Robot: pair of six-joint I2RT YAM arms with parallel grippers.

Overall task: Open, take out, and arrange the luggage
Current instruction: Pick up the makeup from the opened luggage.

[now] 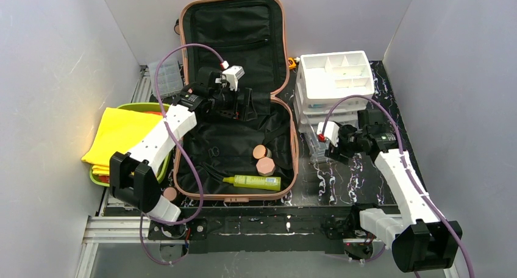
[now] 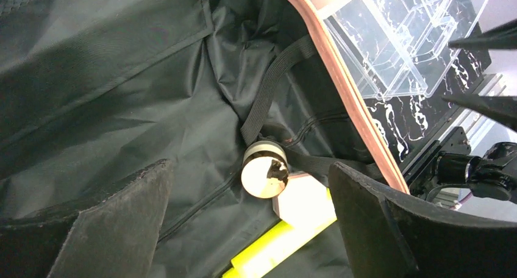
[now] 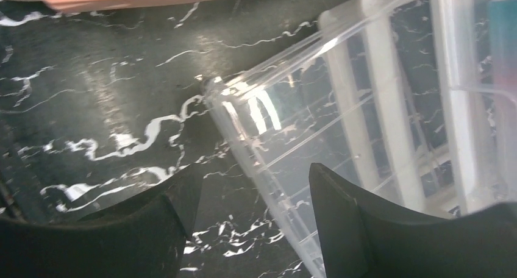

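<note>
The salmon-pink hard-shell suitcase [image 1: 294,145] is laid open left of centre, long axis running near to far, with two peach jars [image 1: 266,166] and a lime-green plastic tube [image 1: 256,181] in its near half. The left gripper [image 2: 249,168], spread wide, is poised just beyond them. The right gripper [image 3: 255,171], parted and empty, is held over a clear plastic organiser [image 3: 341,138].

Marbled table [image 1: 341,186] bears luggage [image 1: 207,151], clear organizer [image 1: 311,150], apparently stacked trays [image 1: 335,94]

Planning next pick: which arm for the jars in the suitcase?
Left. The left gripper hangs open over the luggage, jar in view; the right gripper is outside, over the clear organizer.
</note>
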